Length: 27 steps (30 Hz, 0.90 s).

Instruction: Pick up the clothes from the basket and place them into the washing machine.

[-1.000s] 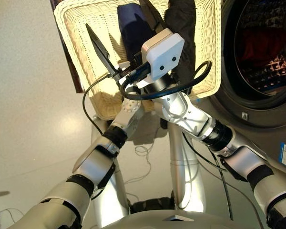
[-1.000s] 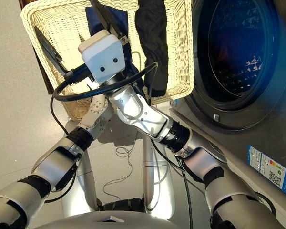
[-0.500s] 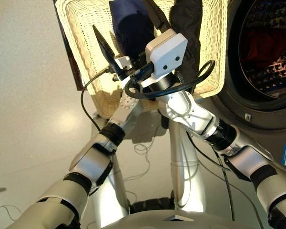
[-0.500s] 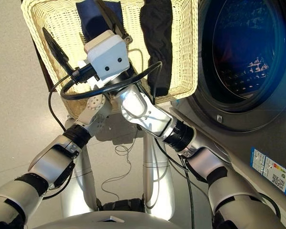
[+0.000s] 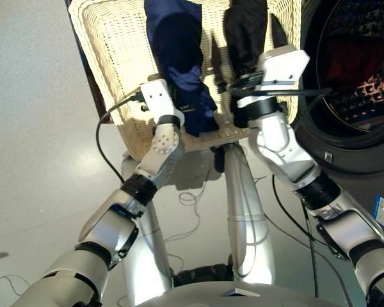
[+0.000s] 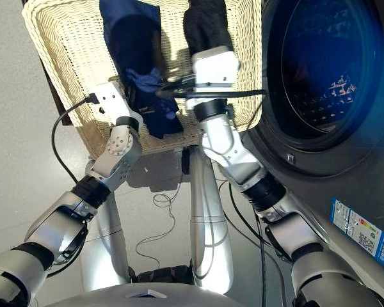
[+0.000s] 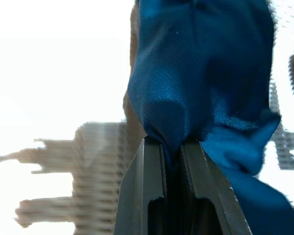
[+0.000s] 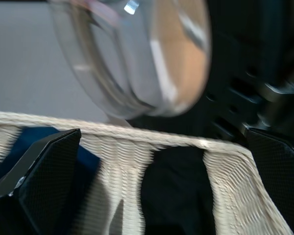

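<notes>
Two garments lie in one cream basket [image 5: 115, 57] — a navy blue roll [image 5: 176, 45] at 11 o'clock and a black roll [image 5: 244, 29] at 1 o'clock. One washing machine [image 5: 352, 147] at 3 o'clock — one red-orange garment [image 5: 345, 61] inside.

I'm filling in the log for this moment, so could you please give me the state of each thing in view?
Left gripper: shut on the blue garment.
Right gripper: open, empty.
Blue garment: gripped, in the basket.
Black garment: lying in the basket.
Basket: holding two garments.
Washing machine: red cloth inside.
</notes>
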Available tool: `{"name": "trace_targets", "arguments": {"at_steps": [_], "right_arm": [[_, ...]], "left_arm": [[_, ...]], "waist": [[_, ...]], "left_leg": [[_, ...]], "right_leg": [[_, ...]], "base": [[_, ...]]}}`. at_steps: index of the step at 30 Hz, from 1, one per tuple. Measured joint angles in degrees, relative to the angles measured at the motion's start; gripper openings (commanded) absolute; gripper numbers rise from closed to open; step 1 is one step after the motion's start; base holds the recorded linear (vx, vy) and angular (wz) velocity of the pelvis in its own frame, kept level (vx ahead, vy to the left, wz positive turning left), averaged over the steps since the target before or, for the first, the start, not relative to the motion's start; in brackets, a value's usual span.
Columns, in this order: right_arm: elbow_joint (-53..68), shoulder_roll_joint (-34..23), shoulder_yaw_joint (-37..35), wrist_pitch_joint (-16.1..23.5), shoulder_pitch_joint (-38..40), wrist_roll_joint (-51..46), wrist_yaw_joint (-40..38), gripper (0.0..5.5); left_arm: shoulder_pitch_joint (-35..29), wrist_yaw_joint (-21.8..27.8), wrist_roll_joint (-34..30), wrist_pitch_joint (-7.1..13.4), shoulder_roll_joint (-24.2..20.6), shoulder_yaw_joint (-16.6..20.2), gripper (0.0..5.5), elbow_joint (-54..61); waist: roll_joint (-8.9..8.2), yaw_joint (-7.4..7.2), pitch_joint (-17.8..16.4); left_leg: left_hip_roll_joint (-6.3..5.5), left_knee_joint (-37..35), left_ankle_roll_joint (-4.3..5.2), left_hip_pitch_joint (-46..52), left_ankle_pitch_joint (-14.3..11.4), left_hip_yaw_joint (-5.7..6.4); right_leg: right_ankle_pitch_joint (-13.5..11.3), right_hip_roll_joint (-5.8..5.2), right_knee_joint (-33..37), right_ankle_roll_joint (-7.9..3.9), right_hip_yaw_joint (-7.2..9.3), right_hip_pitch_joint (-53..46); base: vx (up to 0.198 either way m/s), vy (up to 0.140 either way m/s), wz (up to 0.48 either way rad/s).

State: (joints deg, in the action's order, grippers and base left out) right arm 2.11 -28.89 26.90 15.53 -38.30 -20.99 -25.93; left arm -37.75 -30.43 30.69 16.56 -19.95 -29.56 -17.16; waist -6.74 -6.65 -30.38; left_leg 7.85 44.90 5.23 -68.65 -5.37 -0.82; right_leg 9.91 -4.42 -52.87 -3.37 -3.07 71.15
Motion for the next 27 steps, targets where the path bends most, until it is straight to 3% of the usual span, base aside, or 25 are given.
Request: {"name": "trace_targets", "arguments": {"at_steps": [8, 12, 17, 27], "right_arm": [[0.62, -4.73, 0.58, 1.13, 1.53, -9.34, 7.73, 5.50], [1.26, -6.88, 2.46, 1.30, 0.40, -13.85, 11.73, 5.50], [3.36, -6.55, 3.91, 1.28, 1.33, -14.68, 13.97, 5.50], [5.25, -4.02, 6.88, 0.93, 3.81, -25.51, 19.71, 5.50]], "left_arm": [[0.75, 2.36, -13.37, -0.83, -10.41, -2.18, 0.00, 13.52], [0.03, 4.73, -17.91, -0.71, -14.29, -3.99, 0.00, 16.62], [0.98, 6.95, -19.70, -0.69, -15.73, -5.38, 0.00, 19.05], [7.54, 11.63, -20.17, -0.43, -16.60, -5.54, 0.00, 20.40]], "waist": [[0.12, 1.36, -0.02], [0.19, 2.46, -0.05], [0.24, 3.54, -0.08], [0.91, 3.98, -0.07]], "left_leg": [[-0.63, -5.57, 0.50, 2.88, 2.49, 0.55], [-1.04, -11.32, 0.82, 6.27, 4.65, 0.15], [-1.60, -17.95, 0.78, 15.13, 6.00, 0.07], [-2.90, -30.13, -0.06, 35.87, 7.94, 0.18]], "right_leg": [[-0.55, -0.95, 3.44, 0.54, 1.50, -2.69], [-1.70, -1.40, 7.94, 0.72, 2.27, -5.62], [-2.09, -2.22, 13.20, 0.59, 3.52, -14.36], [-2.70, -3.24, 24.37, -0.87, 5.35, -35.54]], "base": [[-0.007, -0.001, 0.013], [0.068, 0.000, 0.076], [0.097, 0.031, 0.062], [0.110, 0.014, 0.050]]}}
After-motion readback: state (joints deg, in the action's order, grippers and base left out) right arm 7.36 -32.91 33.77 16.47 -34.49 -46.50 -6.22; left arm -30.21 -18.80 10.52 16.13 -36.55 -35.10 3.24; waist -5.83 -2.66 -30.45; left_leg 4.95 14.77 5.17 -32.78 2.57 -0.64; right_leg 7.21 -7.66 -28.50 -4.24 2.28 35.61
